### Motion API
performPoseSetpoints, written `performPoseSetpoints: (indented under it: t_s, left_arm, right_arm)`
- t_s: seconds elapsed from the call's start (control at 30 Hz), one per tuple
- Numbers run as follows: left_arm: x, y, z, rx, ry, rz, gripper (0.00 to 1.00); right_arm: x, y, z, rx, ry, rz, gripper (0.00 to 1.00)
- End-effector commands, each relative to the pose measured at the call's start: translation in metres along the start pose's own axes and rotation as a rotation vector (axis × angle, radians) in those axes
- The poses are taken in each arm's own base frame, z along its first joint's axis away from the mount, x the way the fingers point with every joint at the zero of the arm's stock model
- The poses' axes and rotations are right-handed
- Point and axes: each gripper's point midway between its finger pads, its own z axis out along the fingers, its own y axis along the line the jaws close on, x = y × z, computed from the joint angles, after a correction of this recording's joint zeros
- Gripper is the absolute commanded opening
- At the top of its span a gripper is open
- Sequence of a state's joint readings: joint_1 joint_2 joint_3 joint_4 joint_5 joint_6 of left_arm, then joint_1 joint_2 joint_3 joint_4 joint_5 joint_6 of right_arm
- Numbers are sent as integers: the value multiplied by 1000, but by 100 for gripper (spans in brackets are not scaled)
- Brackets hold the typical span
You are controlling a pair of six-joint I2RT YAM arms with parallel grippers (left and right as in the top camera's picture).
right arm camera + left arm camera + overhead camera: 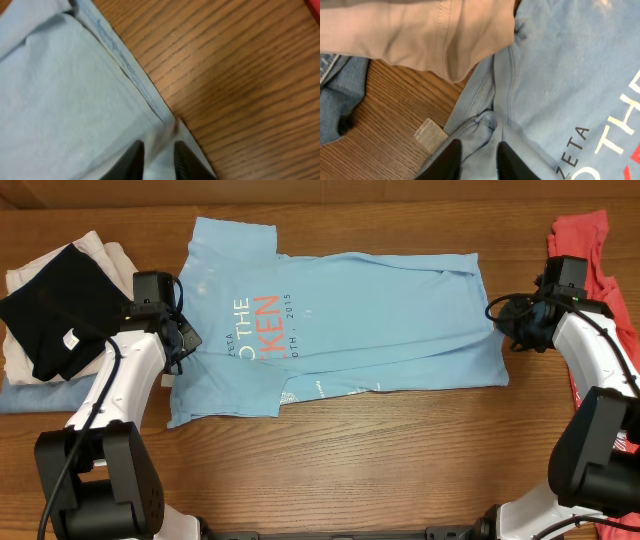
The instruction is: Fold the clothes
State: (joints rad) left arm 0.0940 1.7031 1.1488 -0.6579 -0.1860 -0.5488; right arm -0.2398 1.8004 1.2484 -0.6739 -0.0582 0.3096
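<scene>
Left gripper point(480, 146): fingers point(453, 159) a little apart, narrow gap. They sit at the collar edge of the light blue T-shirt point(350, 310), with bunched collar fabric in the gap. No visible pinch.

Right gripper point(159, 146): same story, fingers point(181, 159) slightly parted over the middle of the shirt's hem at the opposite end. Cloth lies under and between the tips, looks loose.

Blue shirt lies spread sideways mid-table point(350, 470), collar toward the left arm, hem toward the right arm. Mostly flat with a few creases, one sleeve sticking out on the far side. Red and white chest lettering faces up.

Coral-red shirt point(585, 240) is crumpled, just past the blue shirt's hem end.

Beyond the collar end is a stack: black garment point(50, 310) on cream cloth point(100, 250), denim point(40, 395) underneath. Small beige tag point(430, 135) on bare wood right beside the collar.
</scene>
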Motion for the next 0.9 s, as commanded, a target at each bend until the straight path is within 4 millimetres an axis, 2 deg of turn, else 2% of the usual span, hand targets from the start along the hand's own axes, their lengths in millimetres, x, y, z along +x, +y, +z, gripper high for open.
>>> performPoseSetpoints:
  t_s: [0.0,0.13,0.23,0.33,0.5,0.87]
  left_arm:
    - [8,0,4,16,44,12,36]
    - [21,-10,3,69,101,60,41]
    - [30,-12,1,82,135,83,45]
    - [36,-10,0,77,160,94,48]
    - [46,-7,-1,71,206,98,51]
    - [54,-20,-3,159,244,121,56]
  right_arm:
    - [0,-1,0,10,-6,-3,33]
    - [3,-2,0,15,7,-2,34]
    - [6,-3,0,21,21,-1,38]
    - [10,-5,0,28,37,-2,43]
    - [18,-8,-1,40,68,0,44]
    - [43,-18,-2,78,165,6,45]
